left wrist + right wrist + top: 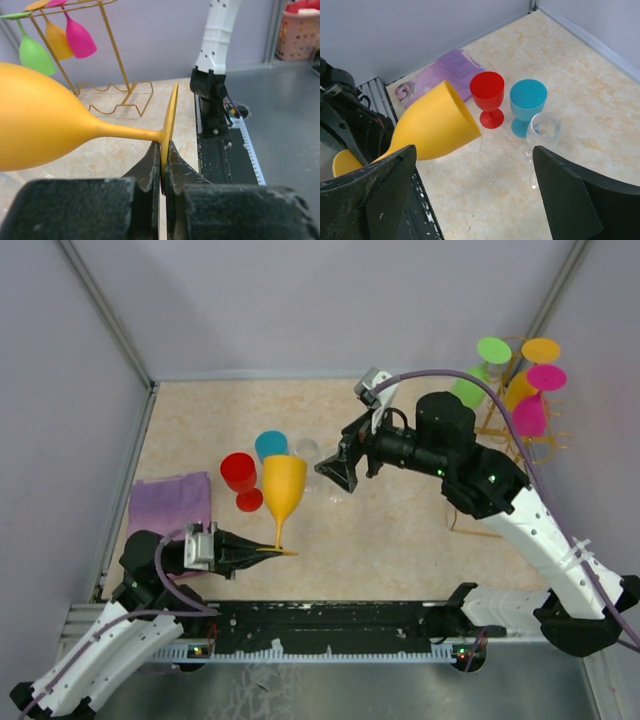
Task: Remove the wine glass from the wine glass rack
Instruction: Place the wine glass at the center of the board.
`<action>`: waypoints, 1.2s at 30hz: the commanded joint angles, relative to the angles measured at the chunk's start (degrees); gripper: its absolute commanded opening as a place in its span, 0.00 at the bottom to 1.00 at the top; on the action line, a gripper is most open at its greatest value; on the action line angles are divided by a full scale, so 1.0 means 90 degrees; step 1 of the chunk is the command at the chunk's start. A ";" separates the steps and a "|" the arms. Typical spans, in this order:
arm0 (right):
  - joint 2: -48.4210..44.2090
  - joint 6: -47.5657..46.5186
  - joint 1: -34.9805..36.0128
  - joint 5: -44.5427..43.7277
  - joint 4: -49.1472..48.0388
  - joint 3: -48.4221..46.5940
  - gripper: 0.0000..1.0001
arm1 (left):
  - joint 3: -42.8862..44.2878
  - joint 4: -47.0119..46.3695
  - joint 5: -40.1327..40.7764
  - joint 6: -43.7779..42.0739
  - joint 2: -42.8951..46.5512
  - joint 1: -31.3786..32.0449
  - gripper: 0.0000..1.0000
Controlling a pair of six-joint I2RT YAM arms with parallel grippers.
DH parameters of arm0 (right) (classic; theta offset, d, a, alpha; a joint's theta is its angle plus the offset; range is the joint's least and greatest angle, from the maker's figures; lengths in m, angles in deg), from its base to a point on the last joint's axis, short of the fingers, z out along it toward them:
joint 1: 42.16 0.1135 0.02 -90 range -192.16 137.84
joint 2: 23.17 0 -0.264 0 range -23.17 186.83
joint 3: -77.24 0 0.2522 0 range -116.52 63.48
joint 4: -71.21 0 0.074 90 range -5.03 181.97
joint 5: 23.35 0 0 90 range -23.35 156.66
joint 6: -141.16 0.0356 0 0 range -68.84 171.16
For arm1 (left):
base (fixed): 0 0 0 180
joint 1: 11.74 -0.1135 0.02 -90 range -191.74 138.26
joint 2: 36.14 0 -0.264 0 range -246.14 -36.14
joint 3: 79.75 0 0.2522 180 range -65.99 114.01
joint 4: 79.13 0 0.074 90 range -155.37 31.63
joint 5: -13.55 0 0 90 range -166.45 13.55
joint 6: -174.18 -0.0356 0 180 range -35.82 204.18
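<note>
1. My left pincer (162, 150) is clamped on the flat foot (170, 112) of the yellow wine glass (283, 485). The disc sits edge-on between the jaws.
2. The glass lies roughly level above the counter (400, 530), near-left of centre, with the bowl pointing far.
3. My guess is the foot was chosen because it is the thinnest part to pinch. A tilt could make it slip.
4. The right pincer (338, 470) stands wide and holds nothing, just right of the bowl rim. It looks like a pass between the arms.
5. The glass is off the wine glass rack (116, 49) and well apart from it. The rack is far right, and green (470, 388), orange (522, 388) and pink (530, 415) glasses hang from it.
6. The glass is opaque yellow-orange with a tulip bowl and a short stem. It is probably plastic.
7. The red glass (487, 90), blue glass (527, 97) and clear glass (543, 127) stand grouped under the bowl. That is likely the drop zone.
</note>
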 commanded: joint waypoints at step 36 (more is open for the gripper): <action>0.1950 0.1500 -0.0558 0.5767 -0.1234 0.0209 0.32 | 0.0687 0.3041 -0.0374 -0.2397 0.0228 0.0005 0.00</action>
